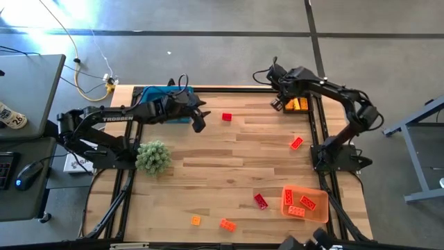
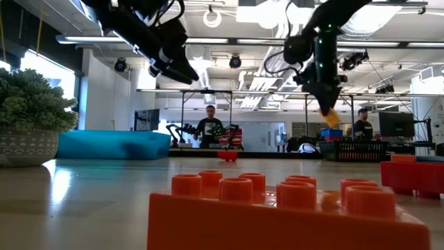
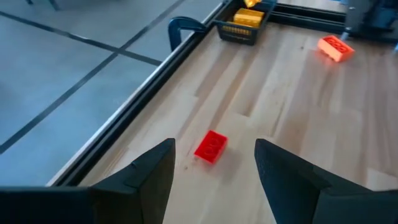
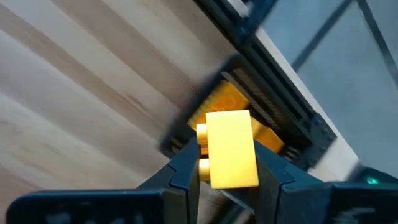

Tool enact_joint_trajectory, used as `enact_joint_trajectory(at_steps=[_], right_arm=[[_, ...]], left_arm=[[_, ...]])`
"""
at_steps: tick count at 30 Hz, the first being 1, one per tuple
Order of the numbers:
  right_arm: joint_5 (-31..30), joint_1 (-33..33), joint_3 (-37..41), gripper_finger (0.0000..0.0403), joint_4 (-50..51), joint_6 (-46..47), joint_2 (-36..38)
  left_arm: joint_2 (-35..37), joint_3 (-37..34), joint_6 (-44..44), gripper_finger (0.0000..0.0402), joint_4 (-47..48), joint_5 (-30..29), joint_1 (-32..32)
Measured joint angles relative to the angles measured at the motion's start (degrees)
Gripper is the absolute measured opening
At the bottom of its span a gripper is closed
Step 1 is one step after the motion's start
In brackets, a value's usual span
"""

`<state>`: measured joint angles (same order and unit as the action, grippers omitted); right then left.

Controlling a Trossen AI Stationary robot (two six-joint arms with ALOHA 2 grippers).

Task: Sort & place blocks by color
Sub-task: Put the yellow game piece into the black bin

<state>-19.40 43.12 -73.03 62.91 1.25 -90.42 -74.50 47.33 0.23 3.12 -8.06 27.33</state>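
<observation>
My right gripper [image 1: 279, 104] hangs near the table's far right corner, shut on a yellow brick [image 4: 231, 140]. It hovers by the near-left edge of a black tray [image 1: 300, 105] that holds yellow bricks. My left gripper [image 1: 200, 123] is open above the far middle of the table. A red brick [image 3: 211, 147] lies on the wood ahead of its fingers, untouched. Other loose bricks lie flat on the table: an orange-red one [image 1: 296, 143], a red one [image 1: 260, 201] and two orange ones [image 1: 195, 221] [image 1: 227, 224]. My right gripper pinches the yellow brick by two opposite sides [image 4: 250, 163] between its two fingers. The fingers point steeply down. The brick is lifted clear and sticks out below the fingertips [image 2: 330, 115], with its studs facing sideways.
An orange tray [image 1: 320, 212] with orange bricks sits at the near right. A blue tray [image 1: 158, 92] lies at the far left under my left arm. A green plant ball in a pot [image 1: 153, 157] stands at the left. Black rails edge the table.
</observation>
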Motion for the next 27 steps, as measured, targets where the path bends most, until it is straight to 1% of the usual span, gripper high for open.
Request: enact_joint_trajectory(at_steps=[7, 12, 14, 20, 27], right_arm=[[-3.9, 3.0, 0.0, 0.0082, 3.3, -4.9, -4.8], [-10.6, 4.1, 0.0, 0.0082, 5.6, -7.7, -7.9], [-12.3, 4.6, 0.0, 0.0082, 6.1, -8.4, -8.8], [-12.1, 5.8, 0.0, 0.0086, 6.8, -8.8, -11.0], [-12.1, 5.8, 0.0, 0.0125, 7.1, -6.9, -11.3]], left_arm=[[0.0, 0.0, 0.0, 0.0207, 0.0, -0.1, 1.8], [0.0, 0.0, 0.0, 0.0207, 0.0, -0.1, 2.3], [0.0, 0.0, 0.0, 0.0207, 0.0, -0.1, 2.3], [0.0, 0.0, 0.0, 0.0207, 0.0, -0.1, 2.3], [0.0, 0.0, -2.4, 0.0207, 0.0, 0.0, 2.3]])
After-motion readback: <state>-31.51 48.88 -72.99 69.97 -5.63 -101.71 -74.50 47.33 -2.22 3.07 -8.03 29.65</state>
